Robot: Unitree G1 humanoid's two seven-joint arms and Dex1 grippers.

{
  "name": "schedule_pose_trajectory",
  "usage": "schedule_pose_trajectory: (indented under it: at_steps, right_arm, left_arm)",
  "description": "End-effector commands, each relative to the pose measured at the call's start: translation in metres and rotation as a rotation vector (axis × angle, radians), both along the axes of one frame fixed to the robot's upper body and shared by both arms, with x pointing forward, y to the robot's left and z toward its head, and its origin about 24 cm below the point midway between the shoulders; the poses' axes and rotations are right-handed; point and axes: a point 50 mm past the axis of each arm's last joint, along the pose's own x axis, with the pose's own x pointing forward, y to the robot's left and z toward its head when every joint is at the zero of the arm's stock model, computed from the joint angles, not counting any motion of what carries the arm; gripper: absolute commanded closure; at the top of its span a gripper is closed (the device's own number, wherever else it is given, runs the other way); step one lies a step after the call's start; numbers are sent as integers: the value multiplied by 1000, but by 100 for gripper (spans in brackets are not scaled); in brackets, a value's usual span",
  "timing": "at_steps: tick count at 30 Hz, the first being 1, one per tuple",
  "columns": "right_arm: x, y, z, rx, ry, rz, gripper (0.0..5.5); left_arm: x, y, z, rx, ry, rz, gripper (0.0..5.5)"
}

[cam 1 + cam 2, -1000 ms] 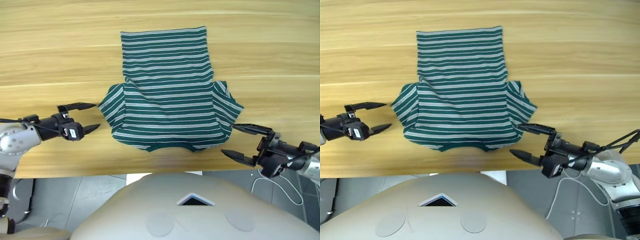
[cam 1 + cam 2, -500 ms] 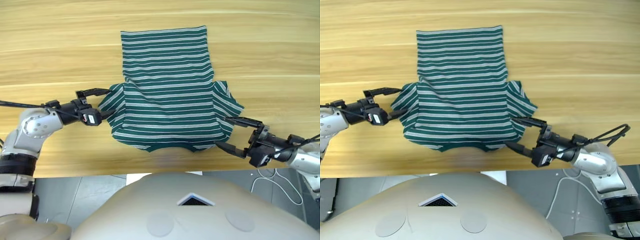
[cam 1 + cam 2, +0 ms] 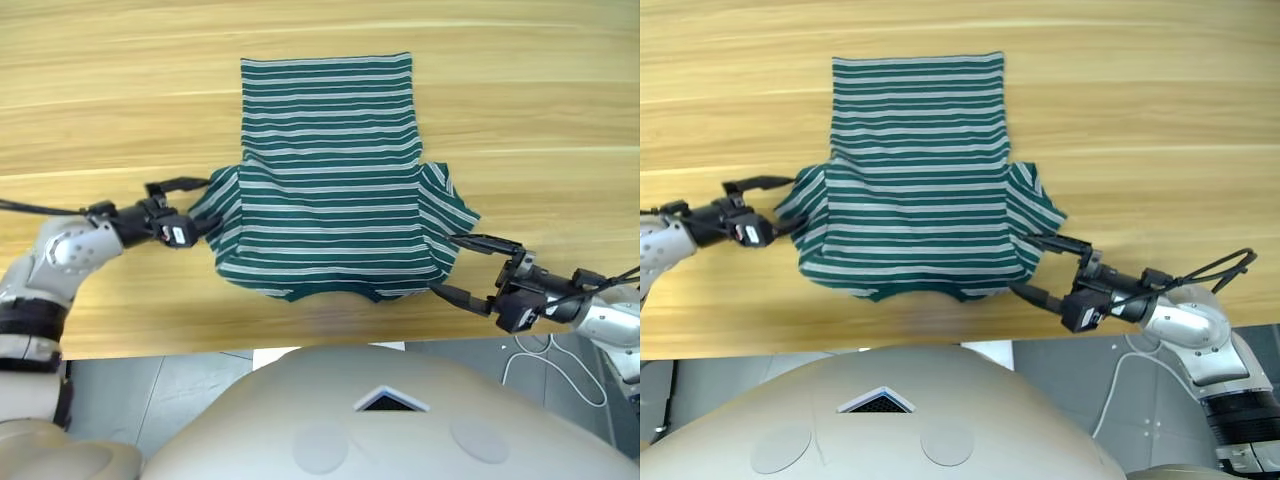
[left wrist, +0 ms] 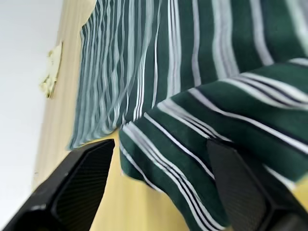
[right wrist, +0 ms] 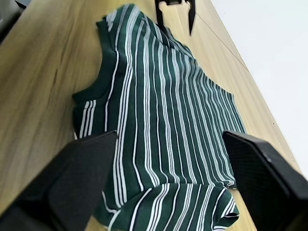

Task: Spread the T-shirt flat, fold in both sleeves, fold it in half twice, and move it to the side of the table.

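- left gripper (image 3: 208, 203) is on the table's left, black fingers spread wide and straddling the left sleeve (image 3: 225, 195); not clamped yet, so I'd guess it's lined up to pinch that sleeve for the fold-in
- dark green, white-striped cotton T-shirt (image 3: 330, 170) lies mid-table close to the front edge, collar toward the robot, hem on the far side; the body looks flat, both sleeves a bit bunched
- right gripper (image 3: 441, 264) is spread open too, fingertips either side of the shirt's near right corner, just below the right sleeve (image 3: 452, 203), gripping nothing
- light wooden plank tabletop (image 3: 540, 100), with grey tiled floor (image 3: 150, 385) showing below its front edge
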Motion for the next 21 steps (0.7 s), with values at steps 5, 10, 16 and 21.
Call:
schedule_pose_trajectory:
  at_steps: [5, 10, 16, 21]
  right_arm:
    - [3, 3, -2, -12, -3, 6, 144]
    - [3, 4, -3, -8, -1, 7, 144]
    - [6, 4, -6, -8, 2, -3, 144]
    - [8, 4, -7, -10, 4, -15, 144]
  left_arm:
    - [-9, 18, 2, 77, 54, 32, 194]
    - [2, 25, 3, 126, 2, 79, 194]
    - [1, 24, 5, 103, -15, 78, 194]
    - [5, 24, 21, 16, -61, 99, 194]
